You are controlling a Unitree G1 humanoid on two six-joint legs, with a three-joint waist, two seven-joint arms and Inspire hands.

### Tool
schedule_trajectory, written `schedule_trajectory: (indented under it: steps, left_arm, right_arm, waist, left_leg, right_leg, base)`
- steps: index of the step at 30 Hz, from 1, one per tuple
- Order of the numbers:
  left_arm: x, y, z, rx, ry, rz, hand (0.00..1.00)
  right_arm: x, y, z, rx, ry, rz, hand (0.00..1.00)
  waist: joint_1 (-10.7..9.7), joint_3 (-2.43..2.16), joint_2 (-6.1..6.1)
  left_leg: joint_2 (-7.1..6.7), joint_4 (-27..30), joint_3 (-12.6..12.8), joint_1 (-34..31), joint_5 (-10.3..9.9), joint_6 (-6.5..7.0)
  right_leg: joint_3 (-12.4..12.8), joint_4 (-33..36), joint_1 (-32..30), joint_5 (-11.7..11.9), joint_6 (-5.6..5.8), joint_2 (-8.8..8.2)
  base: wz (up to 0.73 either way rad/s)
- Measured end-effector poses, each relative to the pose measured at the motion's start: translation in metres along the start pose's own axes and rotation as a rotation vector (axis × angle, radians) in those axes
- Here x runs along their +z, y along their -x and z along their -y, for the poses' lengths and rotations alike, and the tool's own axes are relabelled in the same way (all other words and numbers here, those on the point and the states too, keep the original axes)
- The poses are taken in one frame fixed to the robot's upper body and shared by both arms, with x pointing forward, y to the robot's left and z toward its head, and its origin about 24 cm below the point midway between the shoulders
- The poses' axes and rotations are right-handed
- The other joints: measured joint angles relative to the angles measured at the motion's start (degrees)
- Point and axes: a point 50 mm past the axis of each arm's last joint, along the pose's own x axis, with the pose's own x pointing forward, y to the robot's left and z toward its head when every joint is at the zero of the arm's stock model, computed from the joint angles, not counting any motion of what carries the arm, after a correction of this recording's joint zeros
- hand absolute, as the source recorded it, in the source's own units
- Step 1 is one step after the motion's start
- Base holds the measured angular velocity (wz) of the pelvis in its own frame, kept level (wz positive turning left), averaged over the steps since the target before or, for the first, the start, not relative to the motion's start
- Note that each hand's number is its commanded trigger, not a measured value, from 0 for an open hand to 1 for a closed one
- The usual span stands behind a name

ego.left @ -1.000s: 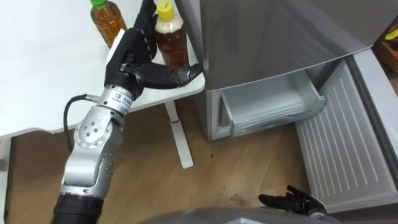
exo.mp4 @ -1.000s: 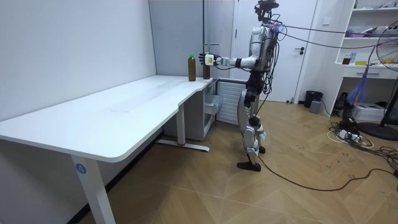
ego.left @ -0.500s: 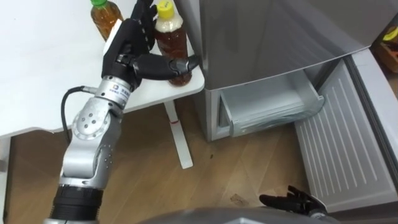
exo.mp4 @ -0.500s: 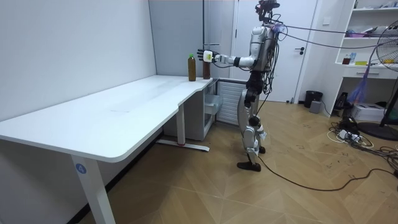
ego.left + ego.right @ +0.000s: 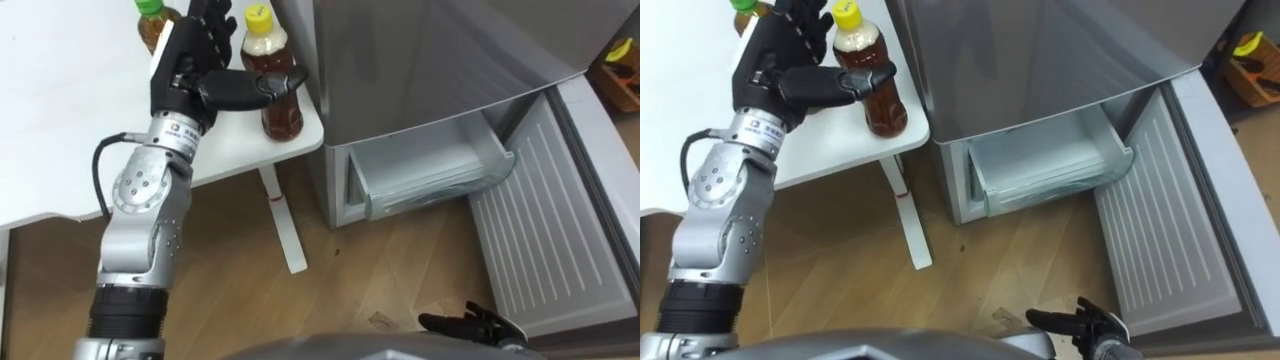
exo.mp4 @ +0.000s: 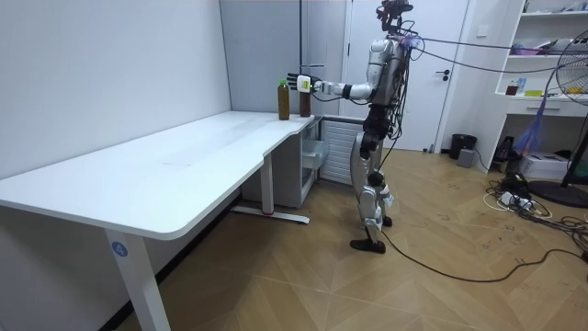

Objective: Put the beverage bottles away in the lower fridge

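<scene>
A: Left eye view. Yellow-capped bottle (image 5: 281, 108) stands upright at the table (image 5: 60, 130) corner, just beside the fridge (image 5: 420, 60). Left hand (image 5: 188, 72) is right at it.

B: Gripping?

A: Not closed, as far as I judge. Thumb lies across the bottle's front at about mid-height, and the fingers point straight up on the bottle's left, between it and the green-capped bottle (image 5: 150, 20).

B: So the bottle lies to the hand's right, long axis vertical.

A: Yes. The fingers would have to wrap round the back to meet the thumb. Right hand (image 5: 470, 323) hangs low near the floor, fingers loosely spread, well apart from both bottles. The left is clearly the nearer one.

B: Target?

A: Lower drawer (image 5: 430, 172) stands pulled out, below and right of the bottle.

B: Room view add anything?

A: It shows the robot standing upright before the fridge, left arm stretched level to the bottles. Finger contact is too small to read there.
</scene>
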Motion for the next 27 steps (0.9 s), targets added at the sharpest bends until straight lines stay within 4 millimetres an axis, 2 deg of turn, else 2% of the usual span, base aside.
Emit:
schedule_trajectory:
  steps: [6,10,14,17,27]
  left_arm:
    - [0.0,0.0,-0.003,0.014,-0.001,0.002,0.0]
    - [-0.016,0.0,-0.007,0.036,0.057,-0.062,0.0]
    - [-0.028,0.002,-0.008,0.041,0.069,-0.13,0.0]
    - [-0.028,0.002,-0.007,0.029,0.072,-0.136,0.0]
    - [-0.02,-0.009,-0.004,0.012,0.068,-0.101,0.0]
  right_arm:
    - [0.0,0.0,0.0,-0.008,-0.001,-0.002,0.0]
    - [0.001,0.0,0.0,-0.005,0.0,-0.001,0.0]
    - [0.004,-0.001,-0.002,0.008,-0.001,-0.01,0.0]
    - [0.004,-0.002,-0.002,0.012,-0.002,-0.016,0.0]
    - [0.006,-0.002,-0.003,0.019,0.001,-0.012,0.0]
  waist:
    - [-0.16,0.03,0.0]
    - [-0.27,0.02,0.17]
    - [-1.28,-0.01,0.22]
    - [-1.38,-0.11,0.4]
    - [-1.53,-0.1,0.35]
  left_leg:
    - [0.0,-0.07,0.03,0.01,0.0,0.0]
    - [0.03,-0.04,0.19,-0.09,0.0,0.0]
    - [0.03,-0.04,0.36,-0.3,0.0,0.0]
    - [0.11,-0.03,1.19,-0.54,0.0,0.0]
    - [0.12,-0.04,1.78,-0.43,0.0,0.0]
  right_leg:
    - [0.01,-0.09,-0.01,0.0,0.0,0.0]
    - [0.13,-0.07,-0.12,0.0,0.0,0.0]
    - [0.51,-0.02,-0.43,0.0,0.0,0.03]
    - [1.42,0.09,-1.02,0.08,-0.04,0.09]
    - [2.12,0.03,-1.38,0.18,0.0,0.1]
  base:
    - [0.0]
    - [0.0]
    - [-0.02]
    - [-0.14]
    - [-0.03]
